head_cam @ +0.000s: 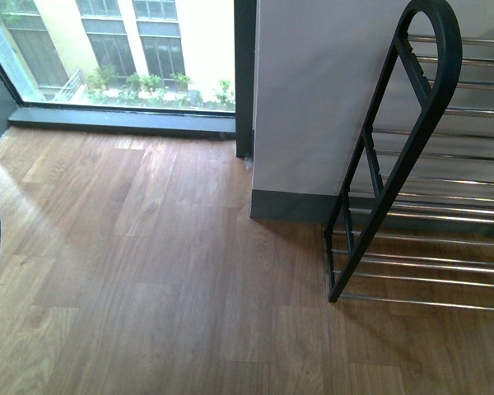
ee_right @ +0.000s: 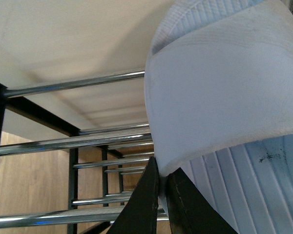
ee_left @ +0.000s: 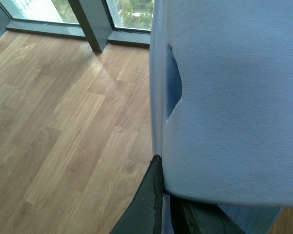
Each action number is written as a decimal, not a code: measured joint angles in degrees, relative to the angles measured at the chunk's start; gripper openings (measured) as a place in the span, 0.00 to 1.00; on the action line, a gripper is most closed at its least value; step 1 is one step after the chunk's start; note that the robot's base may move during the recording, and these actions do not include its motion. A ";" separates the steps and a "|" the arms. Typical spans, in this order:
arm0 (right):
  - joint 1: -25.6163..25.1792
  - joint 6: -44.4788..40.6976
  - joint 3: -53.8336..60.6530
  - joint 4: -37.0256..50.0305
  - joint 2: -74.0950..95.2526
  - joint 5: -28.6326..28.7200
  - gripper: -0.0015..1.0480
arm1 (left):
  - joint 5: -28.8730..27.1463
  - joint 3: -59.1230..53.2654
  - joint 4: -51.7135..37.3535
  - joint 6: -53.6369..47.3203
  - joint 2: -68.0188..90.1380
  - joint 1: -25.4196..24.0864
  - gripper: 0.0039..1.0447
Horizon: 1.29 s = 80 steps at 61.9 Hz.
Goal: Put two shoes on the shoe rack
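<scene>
Right gripper [ee_right: 161, 195] clenches one sneaker [ee_right: 224, 92] above the chrome bars [ee_right: 73, 85]; lower it level, sole flat across two bars.

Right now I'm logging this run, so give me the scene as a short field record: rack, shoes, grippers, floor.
shoe rack: black frame with chrome bars, standing at the right against the wall; no shoes on the shelves in the front view
left shoe: pale-blue strap fills the right part of the left wrist view, above wood floor
right shoe: white strap close over the rack's chrome bars
left gripper: shut on the strap's edge
right gripper: shut on the strap's edge
placed on rack: not yet
</scene>
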<state>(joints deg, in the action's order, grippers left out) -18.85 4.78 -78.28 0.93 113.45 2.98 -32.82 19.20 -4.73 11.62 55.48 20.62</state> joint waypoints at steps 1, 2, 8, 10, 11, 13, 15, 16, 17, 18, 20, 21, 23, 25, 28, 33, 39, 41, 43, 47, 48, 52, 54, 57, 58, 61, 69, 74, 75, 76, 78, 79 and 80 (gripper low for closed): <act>-0.04 -0.02 -0.17 0.02 0.15 -0.13 0.02 | 0.00 0.00 0.00 0.00 0.00 0.00 0.02; -0.09 -0.02 -0.52 0.02 0.35 -0.46 0.02 | 0.00 0.00 0.00 0.00 0.00 0.00 0.02; -0.35 -0.07 -1.51 0.04 1.33 -0.83 0.02 | 0.00 0.00 0.00 0.00 0.00 0.00 0.02; -0.37 -0.07 -1.70 0.07 1.44 -1.05 0.02 | 0.00 0.00 0.00 0.00 0.00 0.00 0.02; -0.39 -0.07 -1.88 0.04 1.60 -1.11 0.02 | 0.00 0.00 0.00 0.00 0.00 0.00 0.02; -0.42 -0.07 -2.05 0.04 1.70 -1.11 0.02 | 0.00 0.00 0.00 0.00 0.00 0.00 0.02; -0.44 -0.07 -2.23 0.04 1.90 -1.07 0.02 | 0.00 0.00 0.00 0.00 0.00 0.00 0.02; -0.46 -0.07 -2.25 0.04 1.97 -1.07 0.02 | 0.00 0.00 -0.02 0.00 0.00 0.00 0.02; -0.46 -0.09 -2.27 0.04 1.99 -1.07 0.02 | 0.00 0.00 0.00 0.00 0.00 0.00 0.02; -0.48 -0.15 -2.27 0.04 2.05 -1.05 0.02 | 0.00 0.00 0.00 0.00 0.00 0.00 0.02; -0.50 -0.35 -2.27 0.04 2.05 -1.05 0.03 | 0.00 0.00 0.00 0.00 0.00 0.00 0.02; -0.50 -0.48 -2.27 0.04 2.05 -1.07 0.06 | -0.02 0.00 0.00 0.00 0.00 0.00 0.02; -0.55 -0.59 -2.27 0.04 2.08 -1.14 0.09 | -0.02 0.00 -0.02 0.00 0.00 0.00 0.02; -0.68 -0.63 -2.27 0.11 2.08 -1.27 0.14 | 0.00 0.00 -0.02 0.00 0.00 0.00 0.02; -0.98 -0.63 -2.27 0.31 2.12 -1.31 0.21 | 0.00 0.00 0.00 0.00 0.00 0.00 0.02; -1.51 -0.61 -1.99 0.87 2.10 -1.01 0.33 | 0.00 0.00 0.00 0.00 0.00 0.00 0.02; -1.99 -0.61 -0.37 1.88 0.94 -0.07 0.46 | 0.00 0.00 0.00 0.00 0.00 0.00 0.02; -2.12 -0.63 0.28 2.12 0.39 0.22 0.50 | 0.00 0.00 0.00 0.00 0.00 0.00 0.02; -2.23 -0.63 1.29 2.43 -0.52 0.79 0.55 | 0.00 0.00 0.00 0.00 0.00 0.00 0.02; -2.34 -0.66 3.17 2.95 -2.38 1.79 0.63 | -0.02 0.00 0.00 0.00 0.00 0.00 0.02; -2.34 -0.63 3.58 3.06 -2.82 2.01 0.64 | 0.00 0.00 0.00 0.00 0.00 0.00 0.02; -2.32 -0.70 6.03 3.76 -5.70 3.45 0.75 | 0.00 0.00 -0.02 0.00 0.00 0.00 0.02; -2.32 -0.72 6.88 4.02 -6.75 4.04 0.78 | 0.00 0.00 -0.02 0.00 0.00 0.02 0.02; -2.27 -0.74 8.66 4.61 -8.98 5.03 0.84 | 0.00 0.00 -0.02 0.00 0.00 0.00 0.02; -2.27 -0.74 9.60 4.92 -10.14 5.64 0.88 | 0.00 0.00 -0.02 0.00 0.00 0.00 0.02; -2.27 -0.72 11.54 5.55 -12.46 6.69 0.92 | -0.02 0.00 0.00 0.00 0.00 0.00 0.02; -2.29 -0.76 17.25 7.13 -19.10 9.60 0.91 | 0.00 0.00 -0.02 0.00 0.00 0.00 0.02; -2.56 -0.70 20.83 8.15 -23.34 11.28 0.91 | 0.00 0.00 0.00 0.00 0.00 0.00 0.02; -2.64 -0.61 21.92 8.57 -24.65 11.82 0.91 | 0.00 0.00 0.00 0.00 0.00 0.00 0.02; -2.71 -0.42 22.43 8.79 -25.29 12.09 0.91 | 0.00 0.00 0.00 0.00 0.00 0.00 0.02; -2.91 -0.04 24.04 9.44 -27.30 12.96 0.91 | 0.00 0.00 0.00 0.00 0.00 0.00 0.02; -2.95 0.02 24.61 9.68 -28.00 13.27 0.91 | 0.00 0.00 0.00 0.00 0.00 0.00 0.02; -3.04 0.22 25.75 10.21 -29.42 13.73 0.91 | 0.00 0.00 0.00 0.00 0.00 0.00 0.02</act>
<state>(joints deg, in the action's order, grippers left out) -21.89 4.99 -52.53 11.14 84.03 16.71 -32.82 19.20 -4.73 11.62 55.48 20.62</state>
